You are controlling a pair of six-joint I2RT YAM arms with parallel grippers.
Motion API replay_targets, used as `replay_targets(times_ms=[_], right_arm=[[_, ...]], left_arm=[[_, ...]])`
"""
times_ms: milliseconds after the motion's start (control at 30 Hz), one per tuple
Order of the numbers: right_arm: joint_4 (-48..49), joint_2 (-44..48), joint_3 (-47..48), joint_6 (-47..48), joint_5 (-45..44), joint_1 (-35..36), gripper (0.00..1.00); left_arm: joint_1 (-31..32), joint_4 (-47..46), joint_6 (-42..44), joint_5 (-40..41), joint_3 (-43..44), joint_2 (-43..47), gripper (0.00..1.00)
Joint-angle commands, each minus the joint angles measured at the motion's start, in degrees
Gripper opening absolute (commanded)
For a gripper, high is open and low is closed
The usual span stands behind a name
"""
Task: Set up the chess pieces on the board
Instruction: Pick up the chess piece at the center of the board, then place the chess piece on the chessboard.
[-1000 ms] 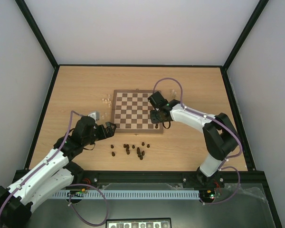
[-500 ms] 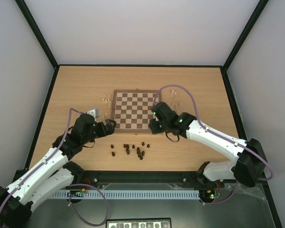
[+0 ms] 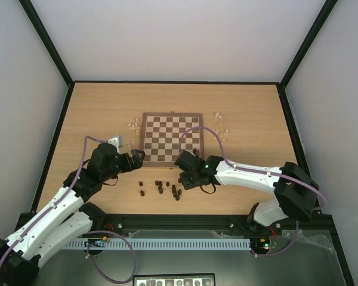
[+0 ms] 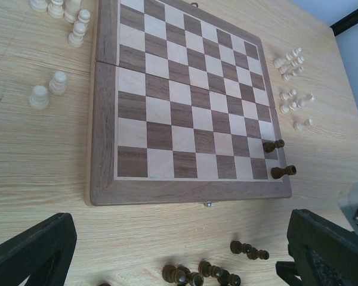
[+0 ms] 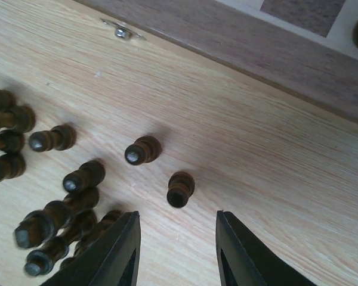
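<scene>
The board (image 3: 144, 138) lies mid-table. Two dark chess pieces (image 4: 273, 145) stand on its near right squares in the left wrist view. Several more dark pieces (image 3: 167, 187) lie loose on the table in front of the board. My right gripper (image 3: 185, 179) hovers over their right end. It is open (image 5: 176, 215), nothing between its fingers, and one dark pawn (image 5: 180, 189) stands just ahead of the gap. Another pawn (image 5: 142, 149) stands to its left. My left gripper (image 3: 138, 158) is wide open (image 4: 184, 220) by the board's near left corner, holding nothing.
Pale pieces lie off the board's far left corner (image 3: 132, 126) and to its right (image 3: 221, 126). Two pale pawns (image 4: 48, 89) stand left of the board. A small metal clasp (image 5: 122, 31) sticks out of the board's near border (image 5: 250, 42).
My right arm has swung from the board's near right corner down and left to the loose dark pieces on the table. The left arm has barely moved.
</scene>
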State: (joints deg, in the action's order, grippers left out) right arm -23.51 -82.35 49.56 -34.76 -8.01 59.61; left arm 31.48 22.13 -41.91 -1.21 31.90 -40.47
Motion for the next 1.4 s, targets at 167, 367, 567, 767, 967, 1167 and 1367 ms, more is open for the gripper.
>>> replay_targets(times_ms=[167, 367, 567, 767, 967, 1167, 1367], right_arm=[[1.1, -5.6, 0.3, -1.2, -1.8, 0.3, 0.34], [2.4, -7.4, 0.9, -1.0, -1.5, 0.4, 0.32], [2.5, -8.9, 1.4, -0.7, -1.6, 0.4, 0.22], [1.5, -8.1, 1.6, -0.7, -2.5, 0.3, 0.12], [-3.9, -5.0, 8.1, 1.0, -6.8, -0.6, 0.09], [-5.5, -4.6, 14.3, 6.1, -5.2, -7.8, 0.09], [-5.1, -10.1, 18.9, 9.8, -2.8, -12.7, 0.09]], left_arm=[[0.1, 0.6, 0.8, -0.1, 1.4, 0.1, 0.99], [0.1, 0.4, 1.0, -0.2, 1.2, 0.0, 1.00], [0.2, 0.1, 1.0, -0.4, 1.0, 0.1, 1.00], [0.1, -0.6, 0.9, -0.6, 0.4, -0.1, 1.00], [0.1, -1.4, 1.1, -0.7, -0.2, -0.7, 0.99], [0.1, -2.0, 0.7, -0.5, -1.0, -0.4, 1.00], [0.1, -2.5, 0.7, 0.0, -1.1, -1.3, 0.99]])
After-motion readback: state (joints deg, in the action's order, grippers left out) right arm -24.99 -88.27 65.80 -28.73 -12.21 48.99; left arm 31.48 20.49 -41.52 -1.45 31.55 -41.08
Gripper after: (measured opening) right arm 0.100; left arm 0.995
